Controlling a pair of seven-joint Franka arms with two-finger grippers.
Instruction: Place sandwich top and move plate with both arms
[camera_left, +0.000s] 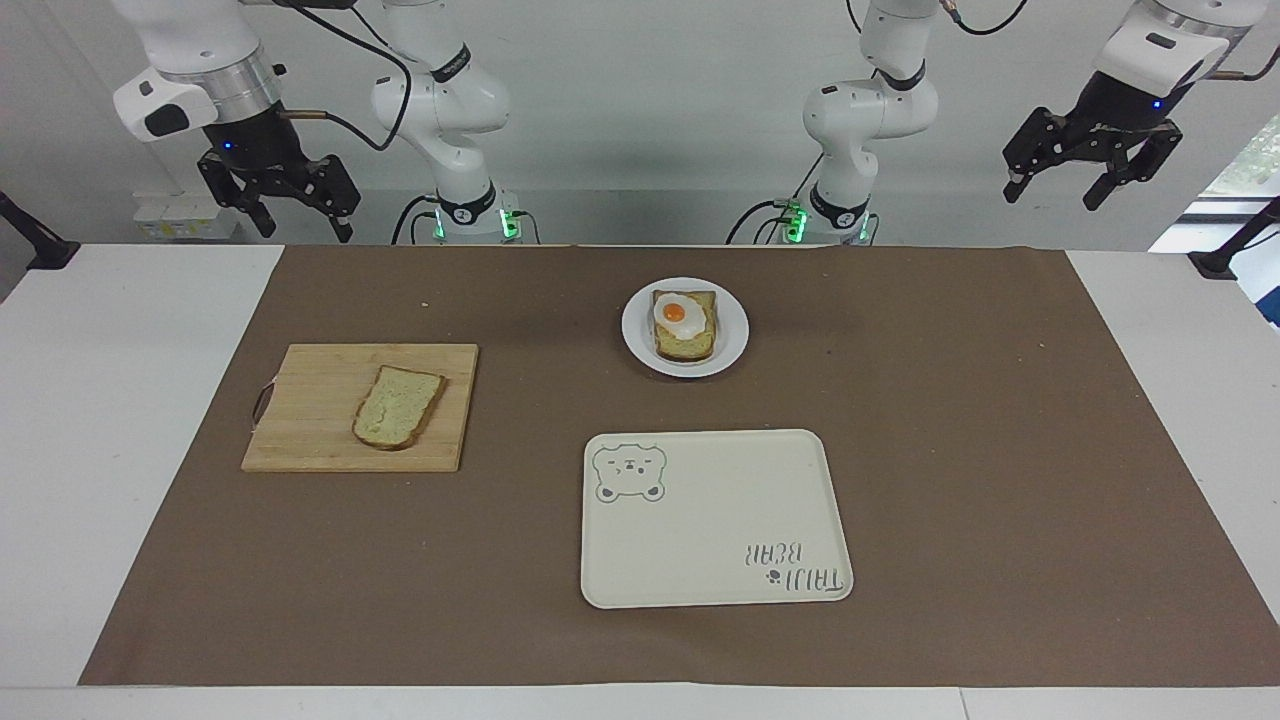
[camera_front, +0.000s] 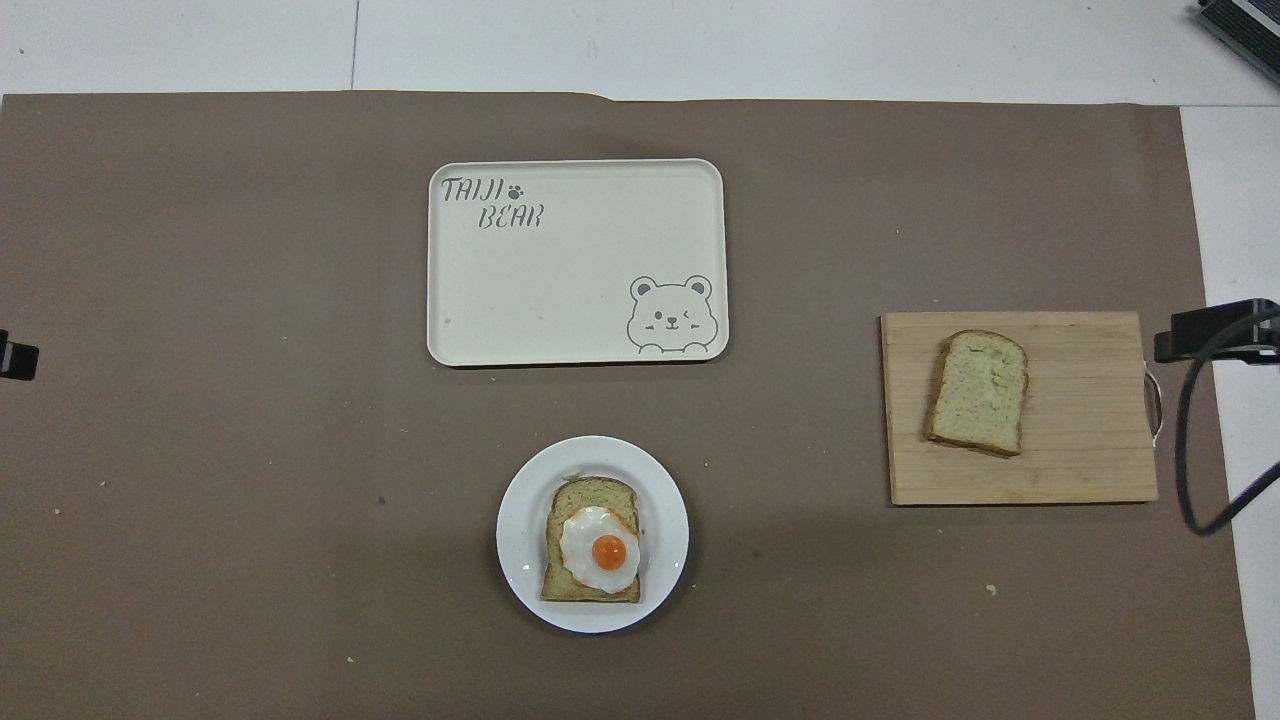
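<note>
The sandwich top (camera_left: 398, 407) (camera_front: 978, 392), a plain bread slice, lies on a wooden cutting board (camera_left: 310, 430) (camera_front: 1080, 470) toward the right arm's end of the table. The white plate (camera_left: 735, 335) (camera_front: 520, 530) holds a bread slice with a fried egg (camera_left: 676, 315) (camera_front: 600, 552), near the robots. My right gripper (camera_left: 295, 210) is open, raised over the table's robot-side edge near the board's end. My left gripper (camera_left: 1058, 188) is open, raised over the left arm's end of the table. Both grippers show partly at the edges of the overhead view.
A cream tray with a bear drawing (camera_left: 715, 530) (camera_front: 560, 290) lies farther from the robots than the plate. A brown mat (camera_left: 950, 450) covers the table. A black cable (camera_front: 1195, 440) hangs beside the board.
</note>
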